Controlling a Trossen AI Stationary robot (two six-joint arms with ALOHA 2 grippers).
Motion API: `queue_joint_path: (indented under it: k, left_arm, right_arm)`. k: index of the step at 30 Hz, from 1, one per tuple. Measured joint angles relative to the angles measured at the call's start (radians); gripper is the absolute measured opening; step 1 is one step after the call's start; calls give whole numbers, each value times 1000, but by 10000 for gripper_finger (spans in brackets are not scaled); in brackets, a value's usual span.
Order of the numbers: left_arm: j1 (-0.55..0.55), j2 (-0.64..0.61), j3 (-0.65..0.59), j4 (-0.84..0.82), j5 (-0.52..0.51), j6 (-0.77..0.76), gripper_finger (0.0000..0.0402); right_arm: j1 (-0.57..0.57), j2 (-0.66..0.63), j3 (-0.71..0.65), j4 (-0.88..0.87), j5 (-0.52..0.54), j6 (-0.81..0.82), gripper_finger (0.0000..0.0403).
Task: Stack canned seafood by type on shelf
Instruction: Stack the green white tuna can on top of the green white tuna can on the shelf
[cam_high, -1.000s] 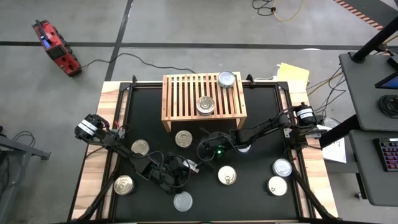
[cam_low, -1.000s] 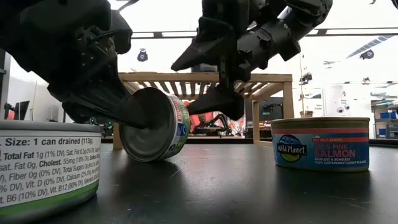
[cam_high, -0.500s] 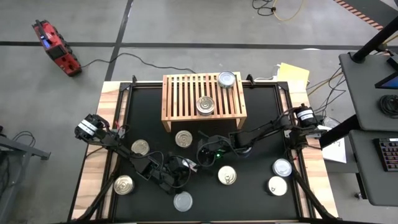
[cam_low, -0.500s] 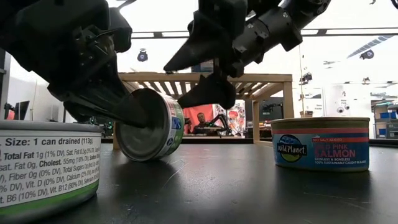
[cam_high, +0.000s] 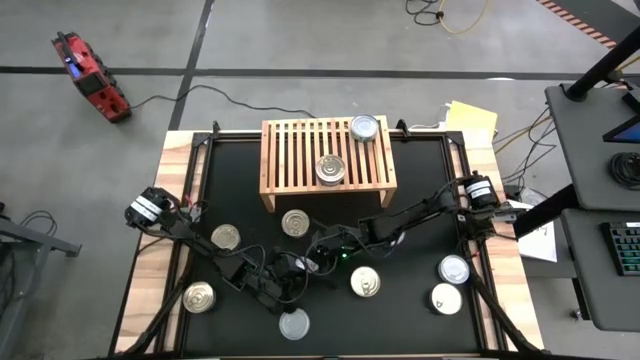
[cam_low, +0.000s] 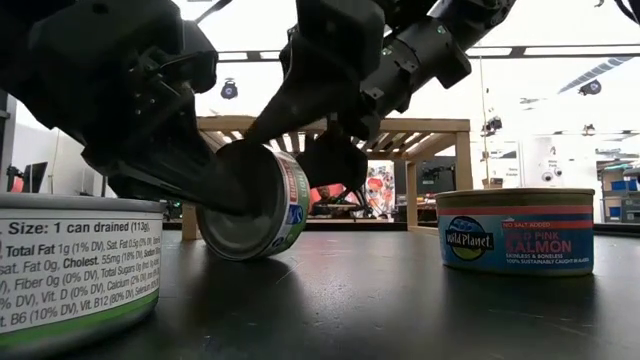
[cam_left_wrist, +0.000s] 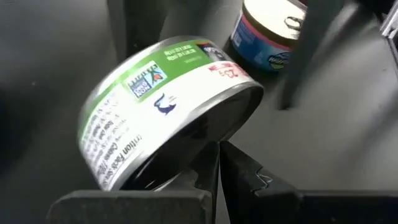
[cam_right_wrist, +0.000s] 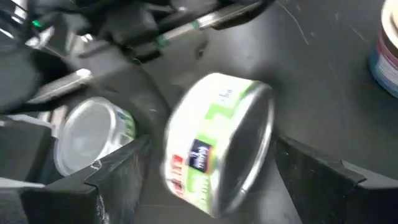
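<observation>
A green-label can (cam_left_wrist: 155, 99) stands tilted on its rim on the black mat (cam_high: 420, 200), near the middle front. My left gripper (cam_left_wrist: 219, 149) is shut, its tips against the can's silver face. My right gripper (cam_right_wrist: 214, 146) is open and comes in from the right. Its fingers stand on either side of the same can (cam_right_wrist: 217, 143), apart from it in the right wrist view. The wooden shelf (cam_high: 290, 150) at the far middle carries two cans on its slats (cam_high: 364, 127) (cam_high: 331, 168). My left gripper presses its shut fingertips (cam_low: 205, 185) against the can's flat silver face (cam_left_wrist: 193, 146), just inside the raised rim. The fingers come slanting down from the table's left. The can leans on them, tilted up with its lower rim (cam_low: 240, 255) on the mat.
Several more cans lie flat on the mat: by the shelf's front (cam_high: 295, 222), at the left (cam_high: 225, 237) (cam_high: 198, 297), at the near edge (cam_high: 294, 323), a pink-salmon tin (cam_low: 517, 232) just right of the grippers, and two at the right (cam_high: 454, 269) (cam_high: 446, 298).
My right gripper has moved toward the table's left and near edge, rolling as it went. Its open fingers now straddle the tilted can. The can stays propped on its rim against my left gripper.
</observation>
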Motion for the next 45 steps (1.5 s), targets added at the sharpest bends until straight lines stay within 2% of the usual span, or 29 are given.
queue_joint_path:
  k: [4,15,18,23,24,29,37,45]
  left_arm:
    - [0,16,0,30,1,0,0]
    - [0,23,0,45,1,4,0]
    - [0,23,0,45,9,3,0]
    - [-1,20,0,44,18,-4,0]
    - [-2,17,0,44,24,-4,0]
    - [-7,-20,0,14,25,13,0]
    - [-6,-106,0,-58,28,131,0]
    - [-5,-189,0,-177,27,207,0]
  right_arm:
    - [0,1,9,-34,34,-23,313]
    - [4,42,20,-43,25,-21,258]
    - [4,42,26,-48,10,-23,223]
    - [4,5,27,-73,4,-80,132]
    - [4,-8,27,-85,4,-93,127]
    - [1,-88,27,-174,4,-125,128]
    - [-10,-232,27,-320,7,-91,128]
    - [-67,-404,27,-325,7,54,128]
